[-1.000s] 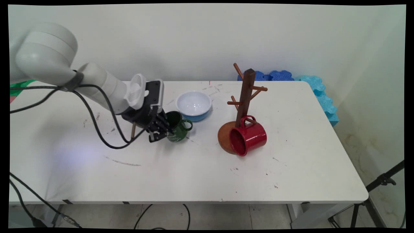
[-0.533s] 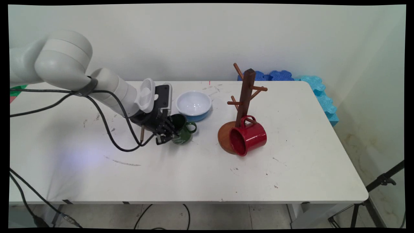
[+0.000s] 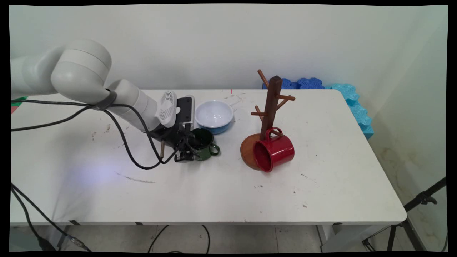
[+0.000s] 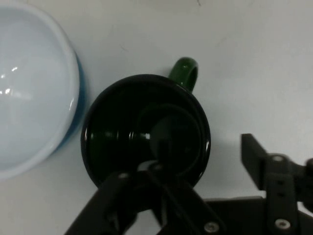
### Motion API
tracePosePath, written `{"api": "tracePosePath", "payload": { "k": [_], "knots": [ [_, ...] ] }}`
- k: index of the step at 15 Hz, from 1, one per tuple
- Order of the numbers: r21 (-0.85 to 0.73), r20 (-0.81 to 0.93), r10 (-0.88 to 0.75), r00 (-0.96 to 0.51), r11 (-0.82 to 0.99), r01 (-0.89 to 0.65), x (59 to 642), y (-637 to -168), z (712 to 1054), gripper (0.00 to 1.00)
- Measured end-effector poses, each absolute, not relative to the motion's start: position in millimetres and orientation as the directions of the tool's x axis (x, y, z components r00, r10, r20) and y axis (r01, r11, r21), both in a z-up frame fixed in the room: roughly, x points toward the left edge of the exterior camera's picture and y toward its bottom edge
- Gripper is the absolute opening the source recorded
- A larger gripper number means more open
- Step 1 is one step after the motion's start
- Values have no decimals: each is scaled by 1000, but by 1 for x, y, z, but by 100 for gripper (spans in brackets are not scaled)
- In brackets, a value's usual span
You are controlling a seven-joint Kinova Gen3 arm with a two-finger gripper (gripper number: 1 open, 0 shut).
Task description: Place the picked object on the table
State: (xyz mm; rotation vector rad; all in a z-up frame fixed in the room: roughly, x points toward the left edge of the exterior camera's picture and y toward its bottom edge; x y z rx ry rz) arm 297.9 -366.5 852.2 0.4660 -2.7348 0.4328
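Mug, the green one (image 3: 204, 144), stands upright on the surface (image 3: 214, 192) just beside the blue bowl (image 3: 214, 115), and you see the jaws open around its wall, one side in, one out, not squeezing.
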Motion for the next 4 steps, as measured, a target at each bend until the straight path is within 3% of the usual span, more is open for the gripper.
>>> {"api": "tracePosePath", "payload": {
  "k": [4],
  "knots": [
    [-232, 384, -263, -885, 901, -368, 294, -368, 853, 100]
  ]
}}
